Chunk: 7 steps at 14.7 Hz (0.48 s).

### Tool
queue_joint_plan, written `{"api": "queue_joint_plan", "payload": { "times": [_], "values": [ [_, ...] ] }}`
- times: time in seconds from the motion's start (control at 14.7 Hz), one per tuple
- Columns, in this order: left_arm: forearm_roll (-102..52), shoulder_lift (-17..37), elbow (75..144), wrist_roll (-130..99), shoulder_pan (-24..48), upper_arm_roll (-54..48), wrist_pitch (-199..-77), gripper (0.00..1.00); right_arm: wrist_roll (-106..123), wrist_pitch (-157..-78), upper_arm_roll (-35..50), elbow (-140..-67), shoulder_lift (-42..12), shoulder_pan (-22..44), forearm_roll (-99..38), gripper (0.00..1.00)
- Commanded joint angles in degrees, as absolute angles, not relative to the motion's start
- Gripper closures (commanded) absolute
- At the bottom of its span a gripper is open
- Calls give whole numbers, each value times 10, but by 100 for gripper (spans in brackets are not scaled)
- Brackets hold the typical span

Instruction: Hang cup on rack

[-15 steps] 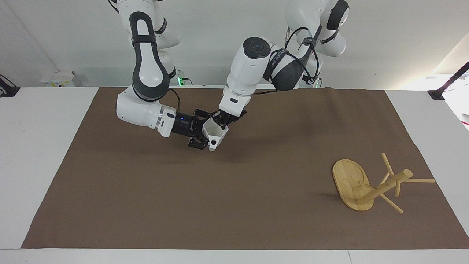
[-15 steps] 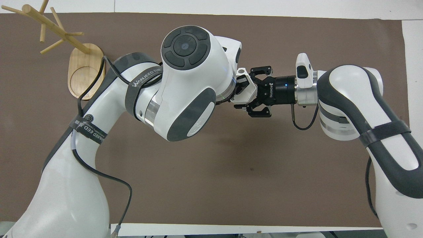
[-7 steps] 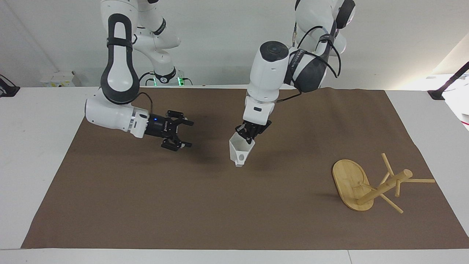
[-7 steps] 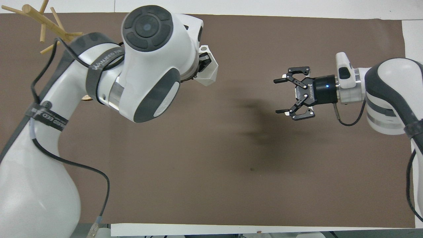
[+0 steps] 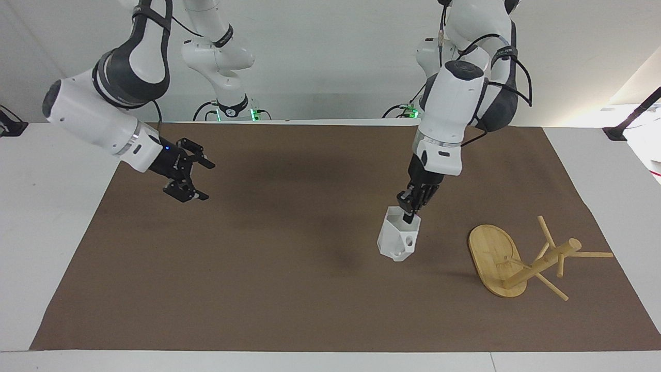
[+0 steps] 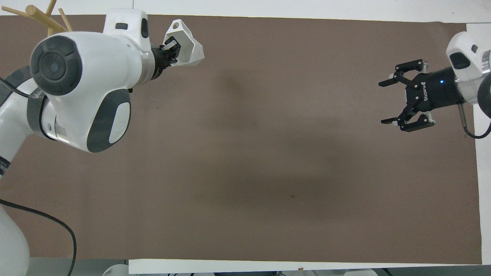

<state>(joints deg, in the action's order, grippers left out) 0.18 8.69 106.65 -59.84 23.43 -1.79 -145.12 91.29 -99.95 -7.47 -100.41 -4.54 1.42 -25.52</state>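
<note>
The white faceted cup point(image 5: 396, 241) hangs from my left gripper point(image 5: 409, 213), which is shut on its rim, one finger inside. The cup is tilted and held above the brown mat, apart from the rack, on the side toward the table's middle. In the overhead view the cup point(image 6: 185, 37) sticks out past the left gripper point(image 6: 171, 48). The bamboo rack point(image 5: 516, 258) stands on its oval base at the left arm's end of the table. In the overhead view only its trunk top and some pegs show above the left arm. My right gripper point(image 5: 207, 181) is open and empty over the mat at the right arm's end, also seen from overhead point(image 6: 383, 102).
The brown mat point(image 5: 258, 268) covers most of the white table point(image 5: 46, 206). Nothing else lies on it. A black stand point(image 5: 627, 121) sits at the table's corner near the left arm's base.
My left gripper took the cup from the right gripper and carried it toward the rack. The right gripper opened and drew back to its own end of the table.
</note>
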Motion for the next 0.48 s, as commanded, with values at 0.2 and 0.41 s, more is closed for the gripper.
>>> {"api": "queue_joint_plan", "payload": {
  "times": [0.2, 0.41],
  "values": [
    [11, 25, 1249, -600, 138, -25, -1663, 100, 571, -967, -69, -954, -2, 18, -92, 0],
    [-5, 34, 1247, -602, 101, -26, -1663, 100, 343, -837, -67, -862, -5, 18, -20, 0]
  ]
}}
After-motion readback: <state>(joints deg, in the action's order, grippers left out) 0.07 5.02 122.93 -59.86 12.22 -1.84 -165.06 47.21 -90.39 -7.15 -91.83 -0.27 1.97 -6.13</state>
